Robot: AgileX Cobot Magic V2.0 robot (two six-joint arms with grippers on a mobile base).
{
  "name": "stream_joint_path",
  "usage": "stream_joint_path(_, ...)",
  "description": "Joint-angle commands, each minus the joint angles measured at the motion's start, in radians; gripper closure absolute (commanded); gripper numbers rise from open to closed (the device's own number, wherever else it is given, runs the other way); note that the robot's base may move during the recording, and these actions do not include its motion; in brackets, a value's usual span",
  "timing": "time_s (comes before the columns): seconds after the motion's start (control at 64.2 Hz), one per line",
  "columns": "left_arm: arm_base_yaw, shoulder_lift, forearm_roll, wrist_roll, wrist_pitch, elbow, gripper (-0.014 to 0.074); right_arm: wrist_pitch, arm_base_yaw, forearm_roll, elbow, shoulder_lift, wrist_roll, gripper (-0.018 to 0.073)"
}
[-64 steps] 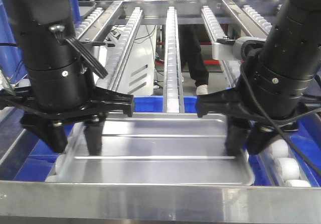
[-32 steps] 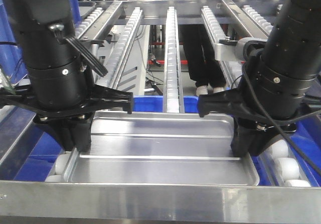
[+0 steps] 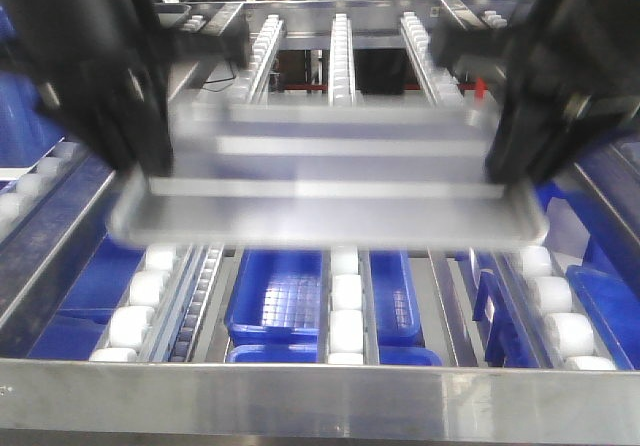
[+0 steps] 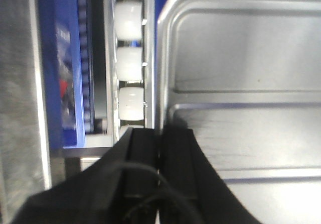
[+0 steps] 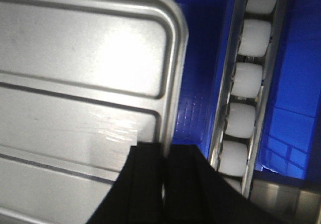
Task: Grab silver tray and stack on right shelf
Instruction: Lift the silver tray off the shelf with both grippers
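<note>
Two grippers hold the silver tray (image 3: 330,181) by its short ends, above the roller rails and not touching them; in the front view the tray is motion-blurred and hides the middle stretch of the rails. At far left a blue bin (image 4: 65,83) carries a red-and-white patch that is too blurred to read. Beside it runs a rail of white rollers (image 4: 131,63), close to the tray's left rim. The left gripper (image 4: 160,133) is clamped on that rim, one finger inside the tray and one outside. Below the tray, blue crates (image 3: 300,296) sit under the rails. The right gripper (image 5: 164,153) pinches the right rim likewise. Past it lie a blue bin floor (image 5: 200,83) and a second roller rail (image 5: 246,78). The brushed front bar (image 3: 320,401) spans the foreground.
</note>
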Motion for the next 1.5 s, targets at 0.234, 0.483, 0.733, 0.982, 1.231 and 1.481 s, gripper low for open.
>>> stream_joint_path(0.234, -0.177, -0.215, 0.053, -0.018, 0.145, -0.026, 0.0689, 0.119, 0.092, -0.016, -0.015, -0.197, -0.001, 0.0503)
stream_joint_path(0.483, -0.225, -0.232, 0.067, -0.042, 0.225, -0.026, 0.0689, 0.137, 0.120, -0.016, -0.015, -0.229, 0.016, 0.0503)
stream_joint_path(0.733, -0.225, -0.232, 0.086, -0.042, 0.238, -0.014, 0.0689, 0.122, 0.120, -0.016, -0.015, -0.229, 0.016, 0.0503)
stream_joint_path(0.982, -0.225, -0.232, 0.084, -0.042, 0.268, -0.013, 0.0689, 0.123, 0.120, -0.016, -0.015, -0.229, 0.016, 0.0503)
stream_joint_path(1.231, -0.225, -0.232, 0.084, -0.042, 0.268, -0.013, 0.0689, 0.123, 0.120, -0.016, -0.015, -0.229, 0.016, 0.0503)
stream_joint_path(1.481, -0.225, -0.232, 0.084, -0.042, 0.268, -0.013, 0.0689, 0.123, 0.120, -0.016, -0.015, -0.229, 0.016, 0.0503)
